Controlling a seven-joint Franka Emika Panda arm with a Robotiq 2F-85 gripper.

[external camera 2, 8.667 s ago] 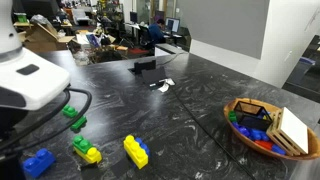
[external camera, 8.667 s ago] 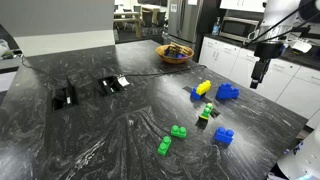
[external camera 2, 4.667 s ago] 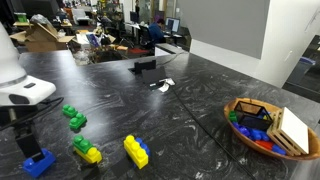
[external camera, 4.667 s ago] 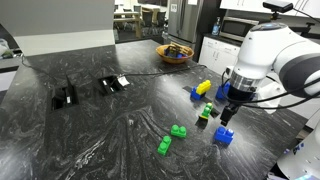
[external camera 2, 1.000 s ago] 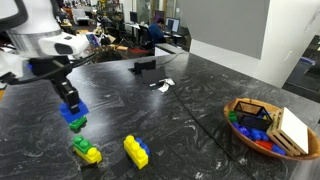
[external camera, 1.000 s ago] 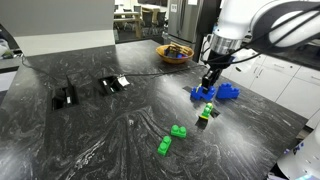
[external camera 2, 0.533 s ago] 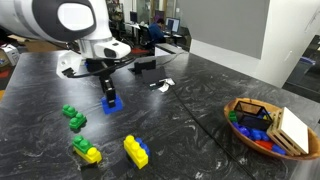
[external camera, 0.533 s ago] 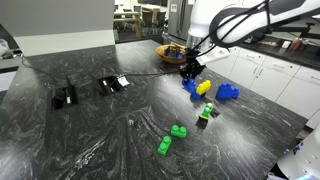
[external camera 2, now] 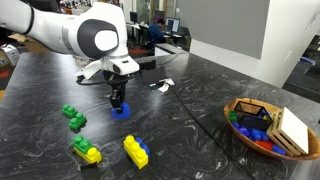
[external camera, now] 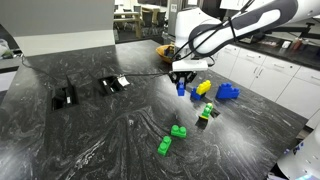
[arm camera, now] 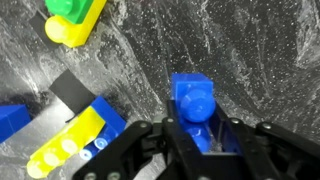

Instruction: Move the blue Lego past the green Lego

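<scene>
- Wrist view: the Robotiq gripper (arm camera: 195, 140) is clenched on the blue Lego (arm camera: 193, 100), a small bright-blue studded plastic brick. One black finger (arm camera: 150, 145) presses against each side of it.
- In both exterior views the blue Lego (external camera: 181, 91) hangs at the gripper's (external camera 2: 118, 102) tips, low over the black marbled stone countertop (external camera: 100, 140). Contact with the surface cannot be told.
- A yellow studded brick with an adjoining blue piece (external camera: 203, 87) lies just beside the held brick. A larger chunky blue block (external camera: 228, 92) sits beyond it.
- Two small green Lego bricks (external camera 2: 70, 112) lie close together, near the blue Lego but apart from it.
- A green brick stacked on a yellow one (arm camera: 72, 18) shows at the top left of the wrist view.
- A round wooden bowl (external camera: 175, 52) stands at the far counter edge, behind the arm.
</scene>
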